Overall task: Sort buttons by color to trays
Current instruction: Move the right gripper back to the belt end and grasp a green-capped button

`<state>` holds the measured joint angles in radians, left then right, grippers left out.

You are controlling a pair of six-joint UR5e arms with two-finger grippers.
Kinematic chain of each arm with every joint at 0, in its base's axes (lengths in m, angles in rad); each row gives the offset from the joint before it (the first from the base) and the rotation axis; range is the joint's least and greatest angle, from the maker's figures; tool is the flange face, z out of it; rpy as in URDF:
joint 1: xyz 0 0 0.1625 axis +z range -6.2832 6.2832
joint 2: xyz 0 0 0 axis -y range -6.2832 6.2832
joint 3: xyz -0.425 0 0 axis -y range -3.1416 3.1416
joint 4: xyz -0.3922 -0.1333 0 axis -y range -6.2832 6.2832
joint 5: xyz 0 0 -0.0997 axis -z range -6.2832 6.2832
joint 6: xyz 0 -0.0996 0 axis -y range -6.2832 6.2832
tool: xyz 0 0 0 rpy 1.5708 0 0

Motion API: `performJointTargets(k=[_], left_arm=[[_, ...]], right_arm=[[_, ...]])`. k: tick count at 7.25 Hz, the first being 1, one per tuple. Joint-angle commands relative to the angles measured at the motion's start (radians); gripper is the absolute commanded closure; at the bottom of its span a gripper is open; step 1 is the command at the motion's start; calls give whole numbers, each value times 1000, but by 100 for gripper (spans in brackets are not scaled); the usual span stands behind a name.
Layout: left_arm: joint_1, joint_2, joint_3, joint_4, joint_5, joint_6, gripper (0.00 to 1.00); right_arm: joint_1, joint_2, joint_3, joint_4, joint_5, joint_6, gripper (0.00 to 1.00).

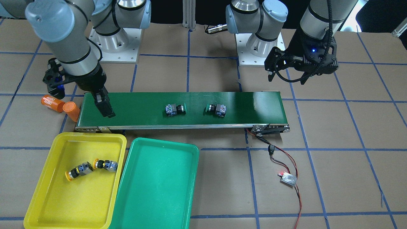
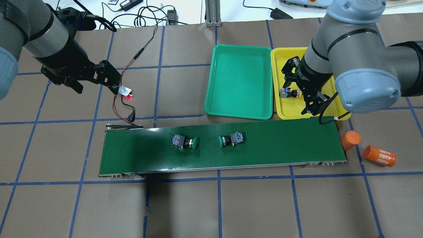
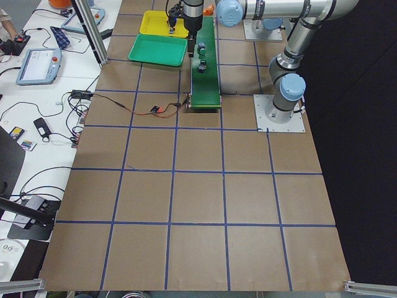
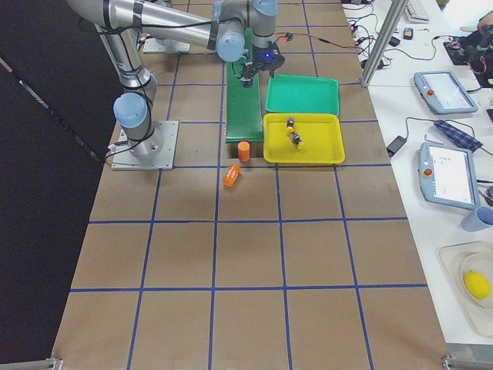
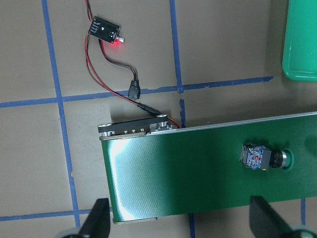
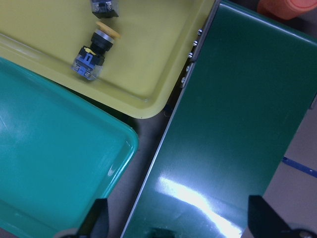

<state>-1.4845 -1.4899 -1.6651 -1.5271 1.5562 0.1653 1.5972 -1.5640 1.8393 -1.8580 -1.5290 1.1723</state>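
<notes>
Two green-capped buttons (image 1: 175, 109) (image 1: 217, 109) lie on their sides mid-belt, caps facing each other. Two yellow-capped buttons (image 1: 79, 171) (image 1: 106, 164) lie in the yellow tray (image 1: 47, 197). The teal tray (image 1: 159, 190) beside it holds nothing. My right gripper (image 6: 178, 223) hangs open over the belt's end next to the yellow tray, with nothing between its fingers (image 1: 105, 106). Held above the belt's other end, my left gripper (image 5: 181, 223) is open and empty; one green button (image 5: 262, 157) shows in its wrist view.
The long dark-green conveyor belt (image 1: 190, 101) runs across the table. Two orange cylinders (image 1: 52, 103) (image 1: 72, 110) lie off its end by the right arm. Red-black wires lead to a small lit board (image 1: 288, 178) near the other end.
</notes>
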Motion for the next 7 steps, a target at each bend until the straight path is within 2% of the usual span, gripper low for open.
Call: performJointTargets(k=[1,4,6,7], left_arm=[[1,6,10,4,-2,-7,0],[1,11,4,-7,-8,-9,0],[1,11,11,-40,-8,-29,0],[6,-25,40,-47,-4,-35,0]], right_arm=[[21,28,5,14,-2,-16,0],[26,22,55,37,16,-11,0],[38,25,90,22,18,6,0],[46,30,92,-10,36,21,0]])
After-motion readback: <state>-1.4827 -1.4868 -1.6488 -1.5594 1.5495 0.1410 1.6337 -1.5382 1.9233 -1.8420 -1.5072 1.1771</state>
